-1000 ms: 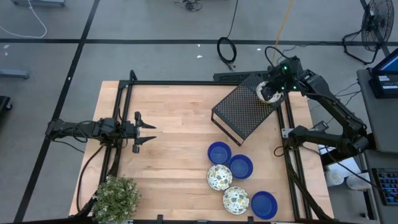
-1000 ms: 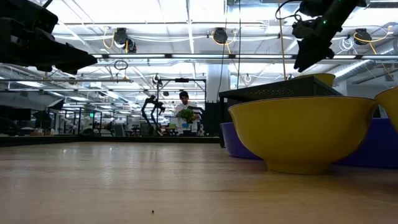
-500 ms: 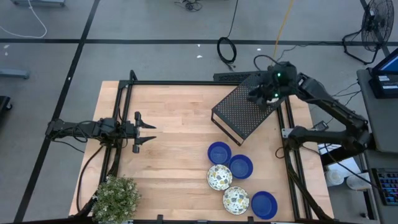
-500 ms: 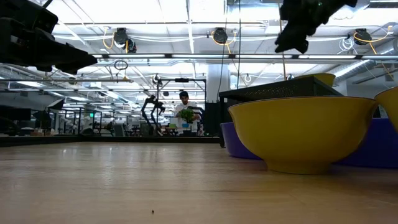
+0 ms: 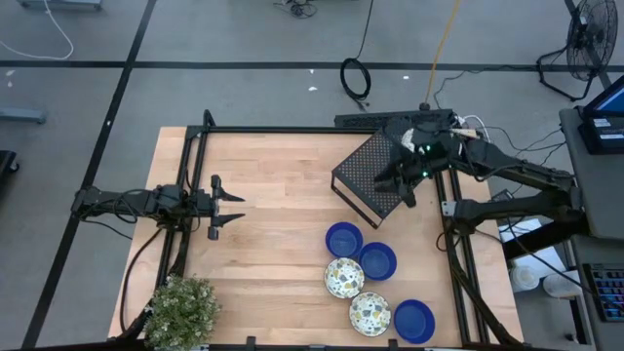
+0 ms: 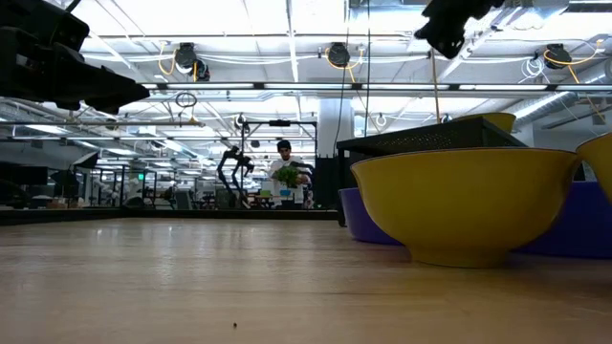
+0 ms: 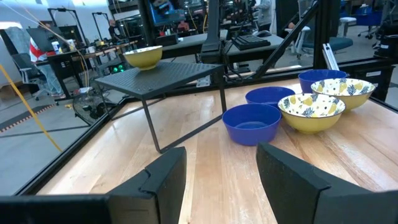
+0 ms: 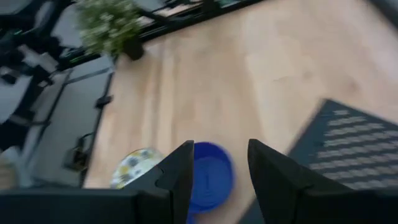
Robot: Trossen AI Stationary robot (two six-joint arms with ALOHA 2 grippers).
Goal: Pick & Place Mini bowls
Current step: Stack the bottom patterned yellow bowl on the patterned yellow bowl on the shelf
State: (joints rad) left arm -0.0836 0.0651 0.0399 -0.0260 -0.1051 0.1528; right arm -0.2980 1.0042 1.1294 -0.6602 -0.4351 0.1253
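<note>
R gripper (image 5: 404, 181) has swung off the box (image 5: 375, 175) rear corner, fingers apart and empty. One speckled bowl (image 7: 143, 56) now sits on the box; five bowls (image 5: 370, 283) remain on desk. L gripper (image 5: 229, 208) idle, open.

right hand (image 5: 405, 180) | left bowl (image 7: 143, 57) on box (image 5: 375, 175) | moved toward table centre

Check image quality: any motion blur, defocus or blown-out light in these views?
Right wrist view: the black perforated box, the blue bowl and the wood are smeared. Low view: ceiling lights glare bright and the nearest yellow-sided bowl looms large; the tabletop in front is soft. Left wrist view: sharp on the bowls, own fingers soft. High view: evenly lit, sharp.
</note>
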